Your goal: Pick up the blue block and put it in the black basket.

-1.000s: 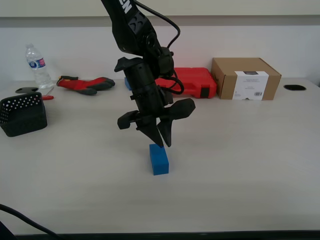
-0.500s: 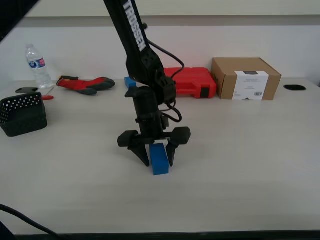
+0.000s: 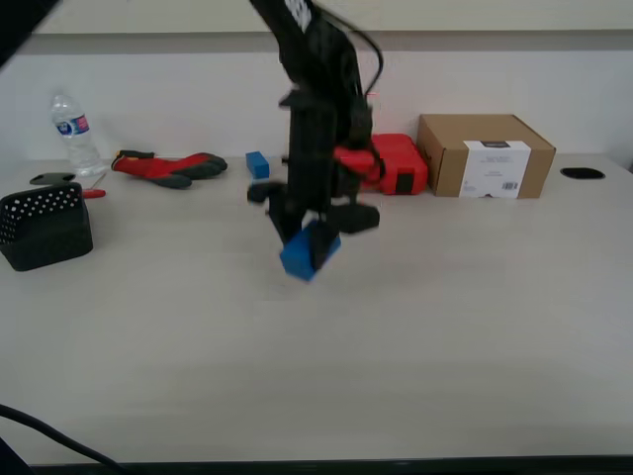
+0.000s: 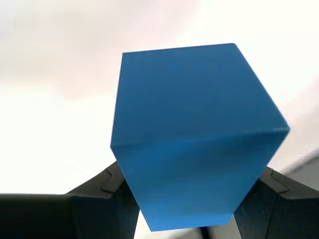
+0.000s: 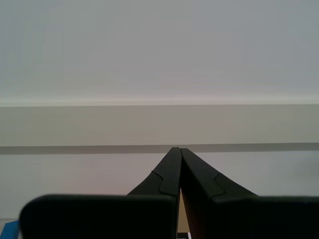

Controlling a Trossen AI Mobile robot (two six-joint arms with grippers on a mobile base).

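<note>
My first gripper (image 3: 307,236) is shut on the blue block (image 3: 309,249) and holds it tilted in the air above the middle of the table. In the first wrist view the blue block (image 4: 192,134) fills the frame between my black fingers (image 4: 104,204). The black basket (image 3: 45,226) stands at the exterior view's left edge, far from the block. My second gripper (image 5: 178,154) is shut and empty, facing a pale wall; it does not show in the exterior view.
A smaller blue cube (image 3: 258,164) sits at the back. Red gloves (image 3: 168,166) and a water bottle (image 3: 75,131) lie at the back left. A red tool case (image 3: 391,163) and a cardboard box (image 3: 485,155) stand at the back right.
My first gripper came down around the blue block, closed on it and lifted it off the table, up and a little toward the back.
</note>
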